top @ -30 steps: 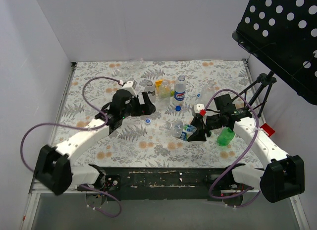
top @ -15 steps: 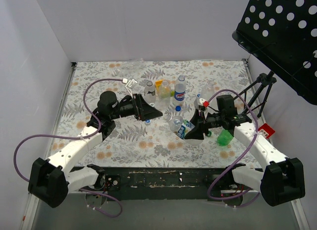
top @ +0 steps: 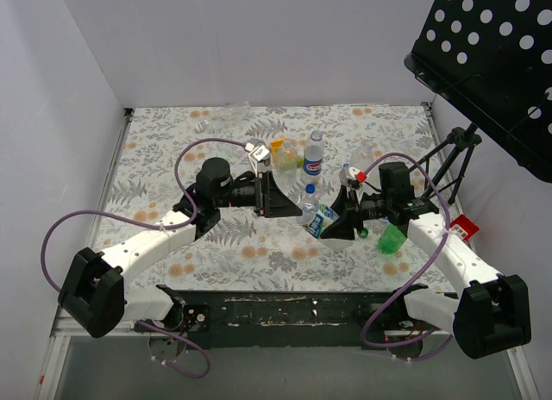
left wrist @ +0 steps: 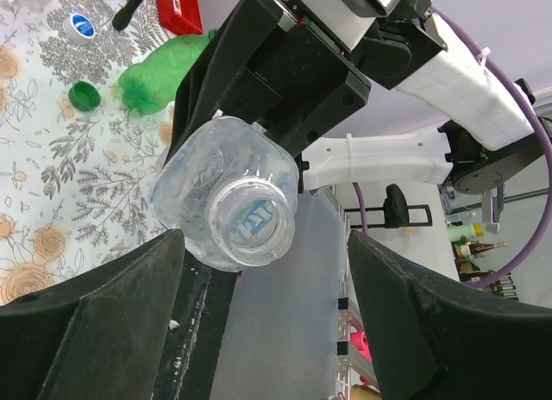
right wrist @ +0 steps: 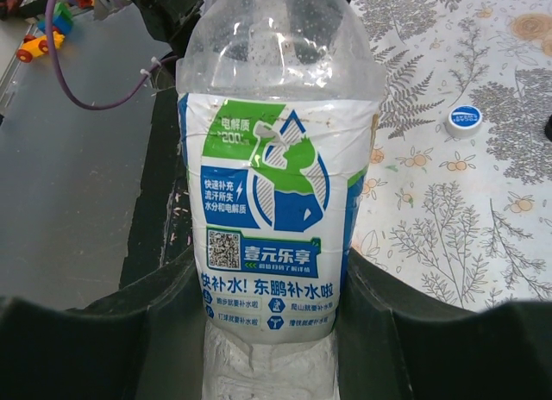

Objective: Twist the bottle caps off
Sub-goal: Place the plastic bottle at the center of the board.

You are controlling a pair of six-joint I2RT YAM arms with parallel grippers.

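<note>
Around the bottle, the left claw stands wide — gaps either side.

Your left arm reaches in toward the middle of the surface, forearm low. Your left hand points right, its fingers spread wide and touching nothing. Your right arm angles inward. Your right hand faces the left one, clamped on both sides of a labelled bottle.

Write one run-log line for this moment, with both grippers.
right gripper: shut on labelled bottle | left gripper: open, either side of bottle top, not gripping | unscrewing: done on this bottle
</note>
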